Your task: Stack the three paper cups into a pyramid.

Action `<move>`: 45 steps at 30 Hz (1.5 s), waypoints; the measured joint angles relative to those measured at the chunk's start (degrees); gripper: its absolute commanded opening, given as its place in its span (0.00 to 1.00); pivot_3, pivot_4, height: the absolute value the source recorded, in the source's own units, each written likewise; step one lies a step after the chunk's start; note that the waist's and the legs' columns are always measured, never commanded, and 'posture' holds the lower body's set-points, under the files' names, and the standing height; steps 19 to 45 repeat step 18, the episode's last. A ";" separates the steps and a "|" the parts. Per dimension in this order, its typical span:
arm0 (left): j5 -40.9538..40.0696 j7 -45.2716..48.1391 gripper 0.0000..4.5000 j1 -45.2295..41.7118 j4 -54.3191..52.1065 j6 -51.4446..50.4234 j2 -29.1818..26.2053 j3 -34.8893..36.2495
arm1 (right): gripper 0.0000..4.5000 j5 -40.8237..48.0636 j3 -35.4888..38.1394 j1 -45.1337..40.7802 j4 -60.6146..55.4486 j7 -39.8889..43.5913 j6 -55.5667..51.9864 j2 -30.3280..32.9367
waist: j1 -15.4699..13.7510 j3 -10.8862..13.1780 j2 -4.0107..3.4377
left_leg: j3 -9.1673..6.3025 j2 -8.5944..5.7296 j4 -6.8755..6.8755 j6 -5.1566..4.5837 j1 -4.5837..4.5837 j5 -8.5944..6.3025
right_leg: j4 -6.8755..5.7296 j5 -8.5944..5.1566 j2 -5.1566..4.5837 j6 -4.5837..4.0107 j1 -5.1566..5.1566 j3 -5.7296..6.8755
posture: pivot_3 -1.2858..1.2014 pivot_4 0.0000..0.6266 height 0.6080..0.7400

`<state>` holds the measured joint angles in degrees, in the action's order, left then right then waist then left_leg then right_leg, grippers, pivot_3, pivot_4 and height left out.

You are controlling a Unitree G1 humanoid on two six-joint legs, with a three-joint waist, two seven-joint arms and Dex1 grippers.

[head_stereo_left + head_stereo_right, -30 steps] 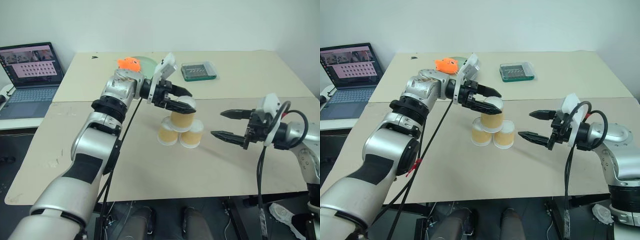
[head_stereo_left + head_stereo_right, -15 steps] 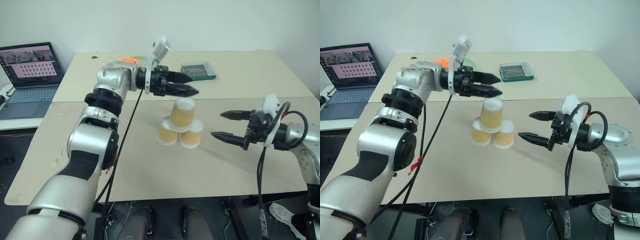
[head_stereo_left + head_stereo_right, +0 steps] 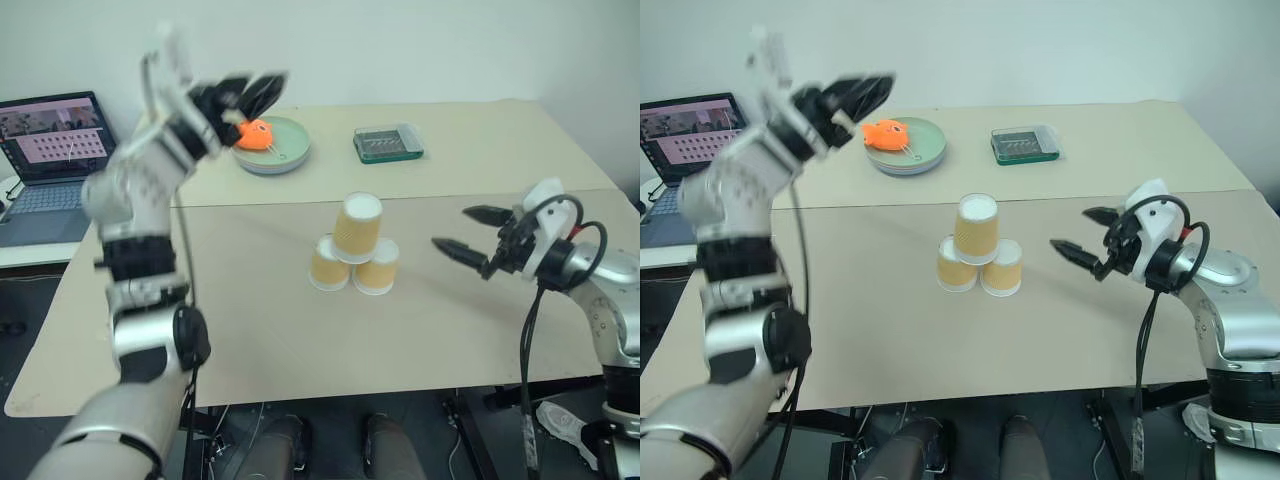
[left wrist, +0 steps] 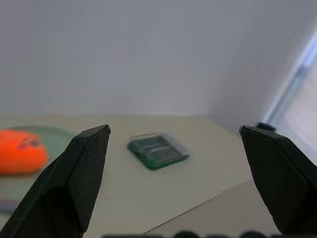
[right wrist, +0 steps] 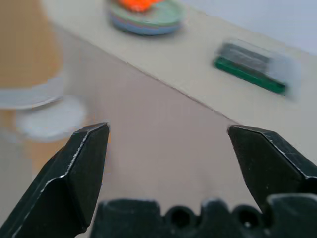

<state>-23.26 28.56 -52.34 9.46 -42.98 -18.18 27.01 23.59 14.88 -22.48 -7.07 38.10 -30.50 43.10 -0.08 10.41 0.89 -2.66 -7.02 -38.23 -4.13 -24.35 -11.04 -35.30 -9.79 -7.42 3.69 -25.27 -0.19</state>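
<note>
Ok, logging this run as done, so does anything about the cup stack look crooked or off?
Slightly. The top cup leans a little on the two bottom cups, all upside down and unspilled. Both grippers, left and right, are open and clear of it.

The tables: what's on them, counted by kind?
Paper cups: 3
Plush toy: 1
Stacked plates: at least 2
Green case: 1
Laptop: 1
Total: at least 8

3x small tapered tan-orange paper cups with white ends (image 3: 352,252). 1x orange plush toy (image 3: 253,132). At least 2x stacked round plates, pale-green on top. 1x clear-lidded green flat box (image 3: 388,143). 1x open laptop (image 3: 50,150). 2x beige desks (image 3: 480,150).
</note>
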 measured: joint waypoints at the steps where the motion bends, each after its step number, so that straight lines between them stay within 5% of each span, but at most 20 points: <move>1: 0.33 -3.01 0.99 2.67 -2.45 -0.02 0.06 1.25 | 1.00 -0.56 1.05 -0.49 0.12 -2.81 -0.39 -0.54 | -0.14 0.01 0.01 | 0.00 0.00 0.00 0.03 -0.01 0.02 | 0.02 0.01 0.00 -0.01 0.00 0.00 | 0.52 0.24 1.00; 6: 3.59 -14.86 0.99 15.07 -13.82 1.79 -0.45 4.23 | 1.00 -5.98 2.14 -1.66 0.60 -14.89 -0.96 -3.76 | -0.72 -0.02 0.02 | 0.02 -0.02 0.07 0.01 0.05 -0.02 | 0.14 0.02 0.00 -0.01 0.11 0.02 | 0.52 0.24 1.00; 14: 5.32 -20.17 0.99 35.16 -18.76 10.96 2.66 6.62 | 1.00 -12.74 1.69 4.66 5.10 -24.68 1.06 -10.01 | -1.16 -0.14 0.13 | 0.04 -0.02 0.12 -0.33 0.15 -0.24 | 0.16 0.06 0.02 -0.03 0.16 0.01 | 0.52 0.24 1.00; 45: 5.19 -20.15 0.99 36.67 -17.98 15.68 2.71 6.25 | 1.00 -13.01 1.93 7.38 5.37 -24.73 2.50 -11.15 | -1.10 -0.15 0.12 | 0.07 -0.02 0.12 -0.31 0.26 -0.23 | 0.19 0.13 0.02 -0.05 0.19 -0.01 | 0.52 0.24 1.00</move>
